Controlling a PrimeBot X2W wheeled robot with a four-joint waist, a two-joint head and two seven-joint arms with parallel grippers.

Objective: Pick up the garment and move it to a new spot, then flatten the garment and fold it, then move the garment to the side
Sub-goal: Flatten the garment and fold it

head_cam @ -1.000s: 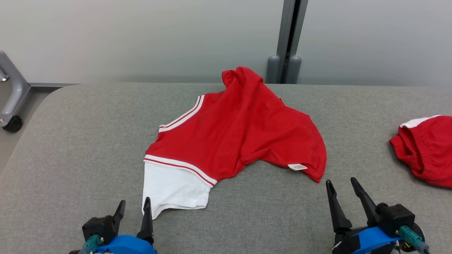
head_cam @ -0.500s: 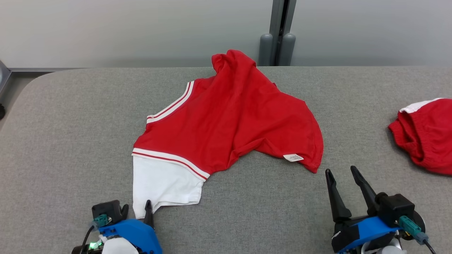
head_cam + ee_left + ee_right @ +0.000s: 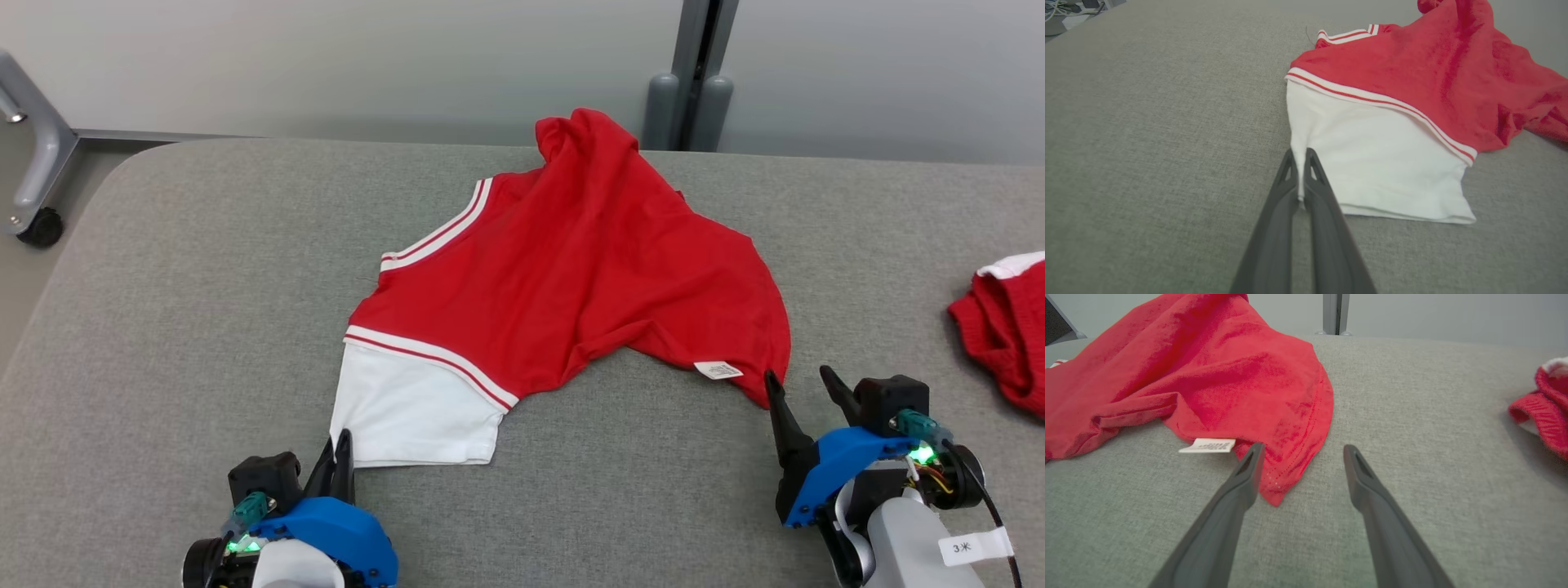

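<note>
With the left tool [image 3: 1299, 155] clamped on the white corner of the garment [image 3: 571, 269], sprawled across the middle of the bench [image 3: 204, 286], the right tool [image 3: 1303, 451], gaping wide around the red hem corner, should ease deeper and pinch firmly before both lift together, level

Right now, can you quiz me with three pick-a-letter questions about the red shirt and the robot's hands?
1. What colour is the garment corner pinched by the left gripper? A red; B white; C blue.
2. Where does the second red cloth lie? A on the right of the table; B under the garment; C on the floor.
3. The right gripper is: A shut on cloth; B open; C shut on nothing.
Answers: 1 B, its jaws are shut on the white panel. 2 A, it lies at the head view's right edge. 3 B, its jaws stand apart beside the red hem.
</note>
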